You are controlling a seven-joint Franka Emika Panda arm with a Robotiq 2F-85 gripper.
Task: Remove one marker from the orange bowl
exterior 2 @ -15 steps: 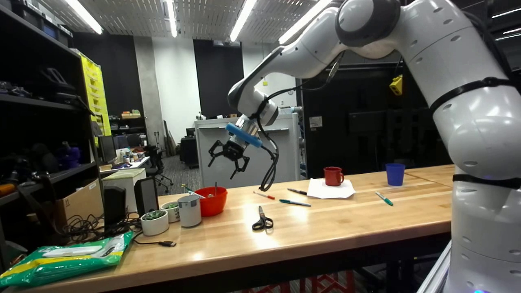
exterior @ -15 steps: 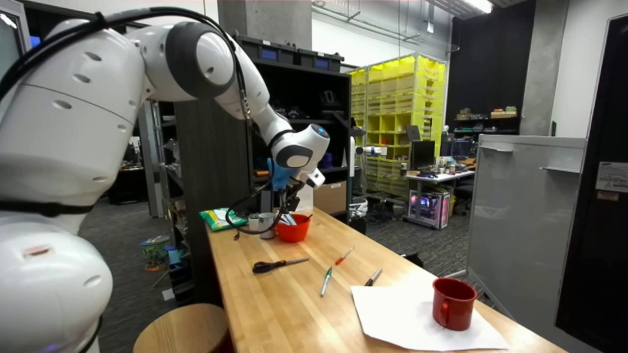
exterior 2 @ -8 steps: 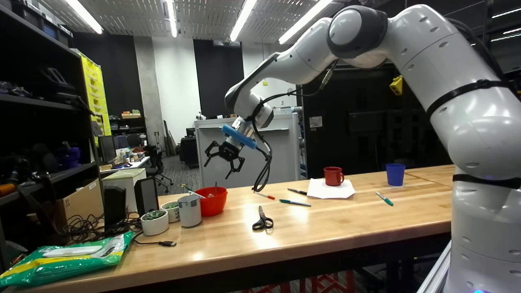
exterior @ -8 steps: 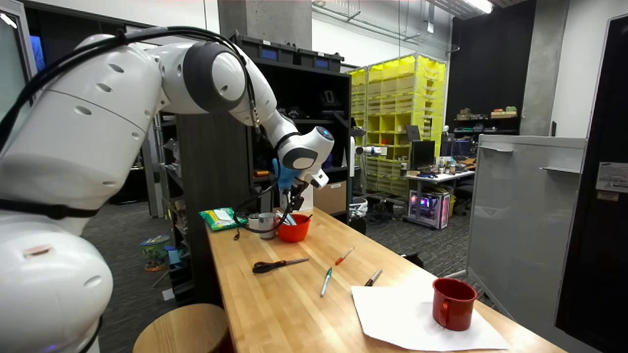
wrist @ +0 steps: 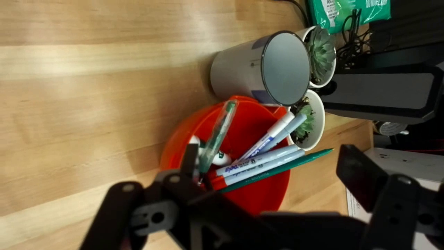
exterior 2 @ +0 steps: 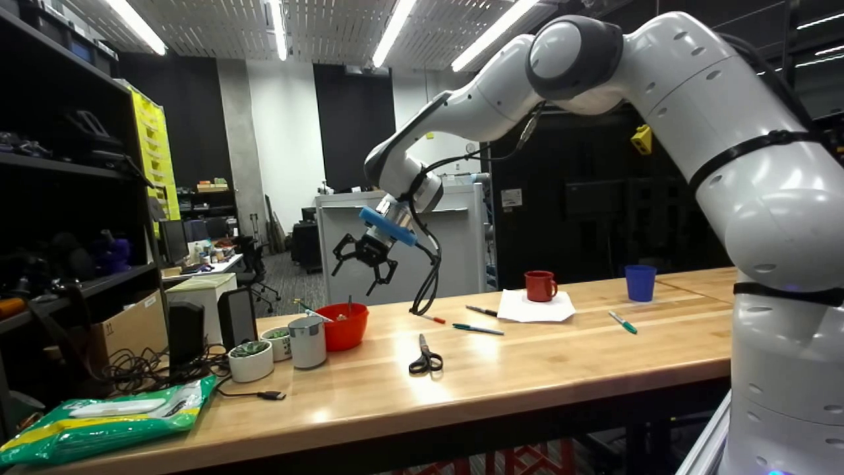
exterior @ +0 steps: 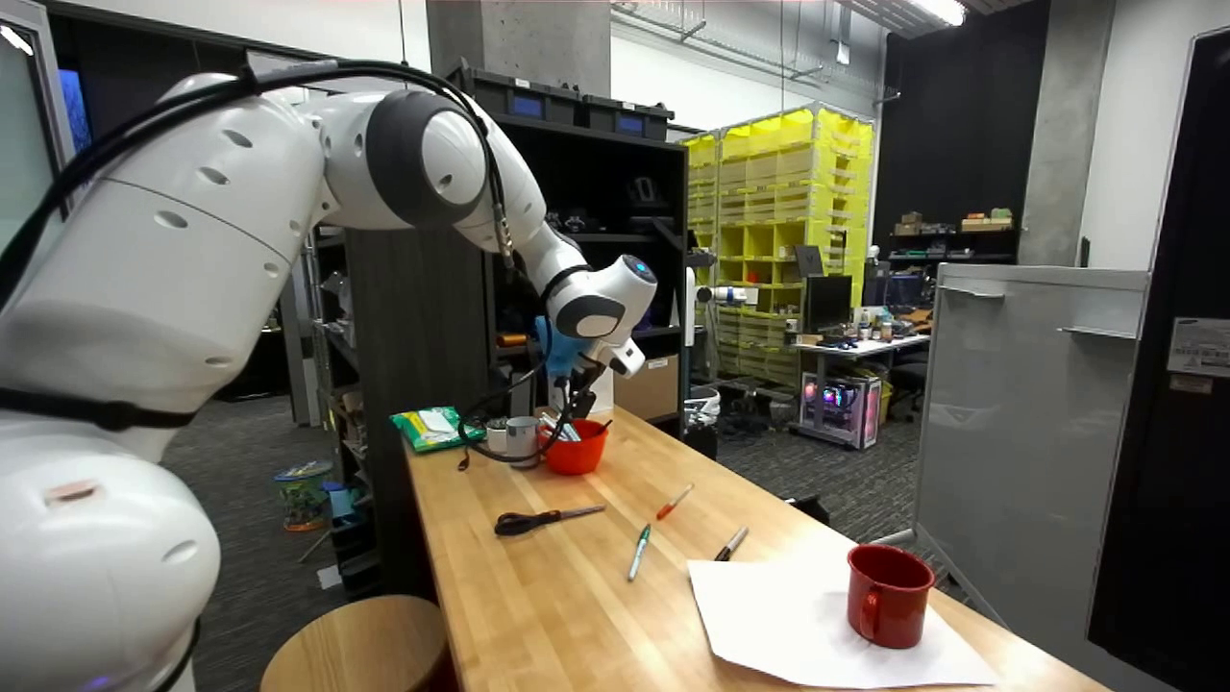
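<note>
1 bowl (wrist: 248, 125), 2 red-cap mkrs (wrist: 256, 160)

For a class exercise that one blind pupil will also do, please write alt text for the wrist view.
An open, empty black gripper hangs above an orange bowl of markers. Nearby on the wooden table stand a grey container and two potted succulents.

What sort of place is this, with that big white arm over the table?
Probably a robotics lab or workshop: a large robot arm reaches over a wooden table, while tall yellow storage shelving and a computer monitor stand in the background.
</note>
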